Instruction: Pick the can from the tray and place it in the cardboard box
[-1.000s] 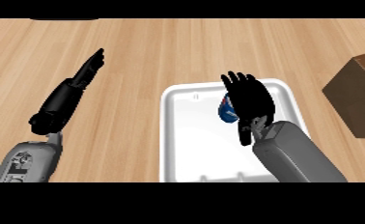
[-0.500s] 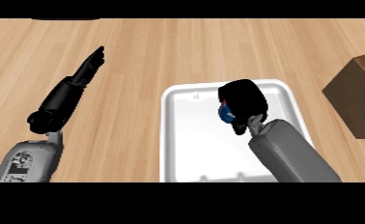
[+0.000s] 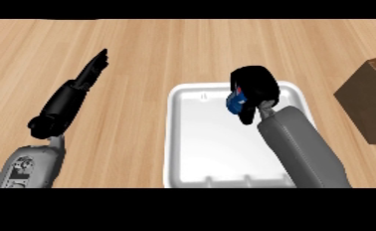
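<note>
Since the earlier frame, the black right hand [image 3: 253,83] has been curled round the blue metal can [image 3: 235,101] at the white plastic tray's [image 3: 176,140] far edge. The can is judged light, rigid and slippery; mid-sidewall grasping is advised. The left hand [image 3: 88,73] rests open near the counter's left edge.

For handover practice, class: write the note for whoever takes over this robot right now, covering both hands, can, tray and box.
Left hand: open, resting at the left, holding nothing.
Right hand: fingers curled round the blue can, over the white tray's far end.
Cardboard box: at the right edge, apart from the tray.
Done: can grasped. To do: carry it right, place it in the box.
</note>
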`<action>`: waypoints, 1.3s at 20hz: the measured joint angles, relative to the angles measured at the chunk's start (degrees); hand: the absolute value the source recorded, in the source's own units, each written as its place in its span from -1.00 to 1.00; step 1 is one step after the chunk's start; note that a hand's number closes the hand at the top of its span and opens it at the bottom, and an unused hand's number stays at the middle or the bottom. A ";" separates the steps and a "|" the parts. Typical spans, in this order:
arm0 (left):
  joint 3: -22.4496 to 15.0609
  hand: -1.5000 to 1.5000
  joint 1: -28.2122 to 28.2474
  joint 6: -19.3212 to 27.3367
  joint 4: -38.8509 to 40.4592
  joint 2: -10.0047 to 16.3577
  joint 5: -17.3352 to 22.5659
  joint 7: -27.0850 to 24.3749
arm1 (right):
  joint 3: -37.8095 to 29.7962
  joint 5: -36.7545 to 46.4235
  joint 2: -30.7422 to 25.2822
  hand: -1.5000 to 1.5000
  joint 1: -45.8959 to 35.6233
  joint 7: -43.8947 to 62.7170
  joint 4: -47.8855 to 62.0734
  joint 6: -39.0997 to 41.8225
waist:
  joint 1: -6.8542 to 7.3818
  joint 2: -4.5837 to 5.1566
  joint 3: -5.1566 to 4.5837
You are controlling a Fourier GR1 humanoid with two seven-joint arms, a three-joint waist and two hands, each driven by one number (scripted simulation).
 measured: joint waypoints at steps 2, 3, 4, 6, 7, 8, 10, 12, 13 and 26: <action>-0.19 0.00 -0.30 0.05 0.31 -0.24 -0.30 -0.21 | -3.53 -1.21 0.73 1.00 -2.08 -1.07 4.63 -2.94 | 0.27 -0.05 -0.10; -0.15 0.00 0.10 -0.14 -0.10 -0.20 -0.26 -0.22 | -4.67 -1.29 1.17 1.00 -2.89 -1.43 6.29 -4.39 | 0.27 -0.16 -0.15; 0.15 0.00 0.26 -0.51 -0.57 0.11 0.00 0.01 | -5.77 -1.29 1.19 1.00 -4.04 -2.37 8.06 -5.94 | 0.31 -0.21 -0.17; -0.02 0.00 -0.04 -0.17 -0.01 -0.25 -0.70 -0.37 | -7.31 -0.61 1.09 1.00 -6.01 -3.71 10.49 -9.25 | 0.18 -0.08 -0.09; 0.41 0.00 0.24 -0.54 -0.18 0.01 -0.31 -0.40 | -7.68 0.04 0.92 1.00 -6.80 -3.80 10.77 -10.60 | 0.15 -0.07 -0.06; 0.86 0.00 -0.09 -0.96 0.21 0.30 0.03 -0.35 | -7.84 0.60 0.83 1.00 -7.21 -4.00 10.47 -11.79 | 0.02 -0.08 -0.04; 0.63 0.00 0.44 -0.74 0.35 -0.09 -0.49 -0.75 | -7.86 2.03 0.18 1.00 -8.71 -3.94 9.71 -12.72 | -0.15 -0.10 -0.02; 0.76 0.00 0.72 -0.67 -0.22 -0.20 -0.52 -0.21 | -7.44 3.60 -0.71 1.00 -9.70 -3.37 7.43 -12.88 | -0.35 -0.20 0.00; 1.05 0.00 0.27 -0.78 -0.09 -0.13 -0.40 0.17 | -7.37 4.19 -0.91 1.00 -10.07 -2.57 5.91 -12.45 | -0.47 -0.24 0.00; 1.75 0.00 1.43 -0.87 -1.24 -0.52 -0.45 0.61 | -20.67 6.49 -6.06 1.00 -13.09 15.73 -10.24 -13.65 | -1.27 -0.43 0.01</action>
